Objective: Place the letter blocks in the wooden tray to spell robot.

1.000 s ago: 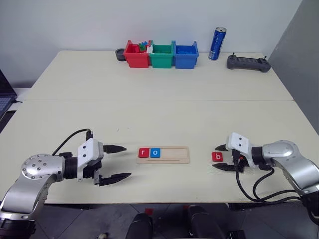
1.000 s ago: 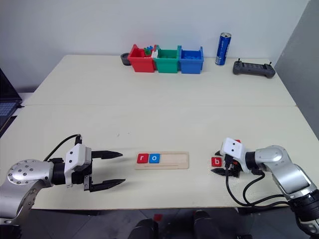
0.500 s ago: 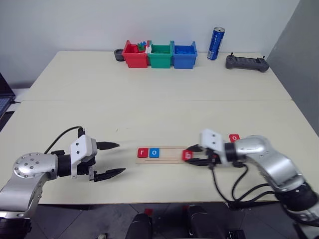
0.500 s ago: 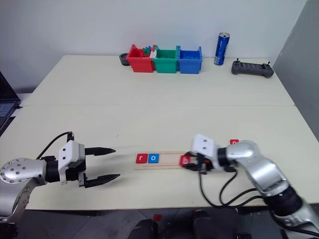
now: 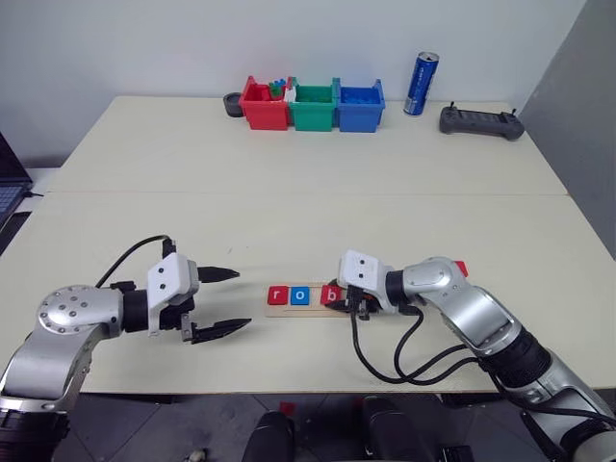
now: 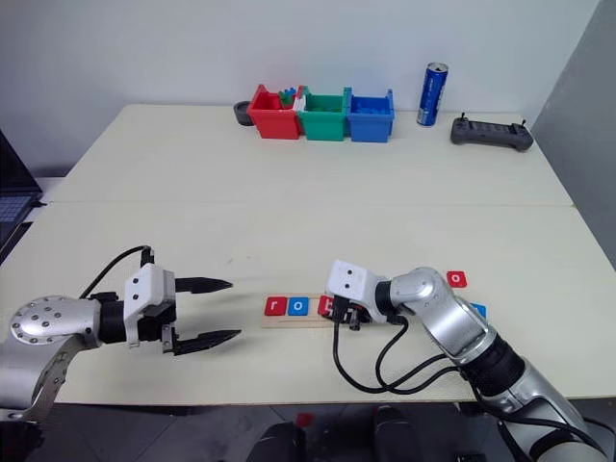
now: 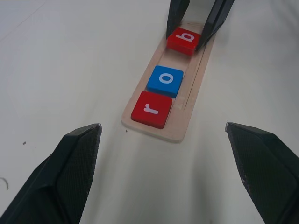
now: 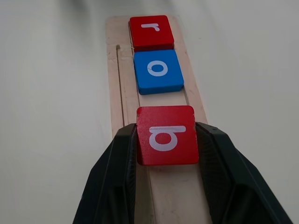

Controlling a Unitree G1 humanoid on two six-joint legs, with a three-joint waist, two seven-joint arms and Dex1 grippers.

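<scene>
Red and blue tiles sit in the wooden tray from my head camera: r, then o, and the right gripper now holds the red b tile right beside the o. A second ago that gripper was well off to the right, closing on the b out on the bare surface; half a second ago it was just at the tray's right end. So the third letter is almost at its slot, and I judge it still has to go in against the o and down before the release. Another red tile and a blue one wait on the surface behind the right arm, presumably the second o and the t.

Over on the left wrist camera, the left gripper stands wide open and empty, aimed at the tray's near end, much where it was earlier.

Looking along the right wrist camera, both fingers clamp the b tile by its sides, over the tray's groove, apart from the o by a thin gap. It is not seated yet.
</scene>
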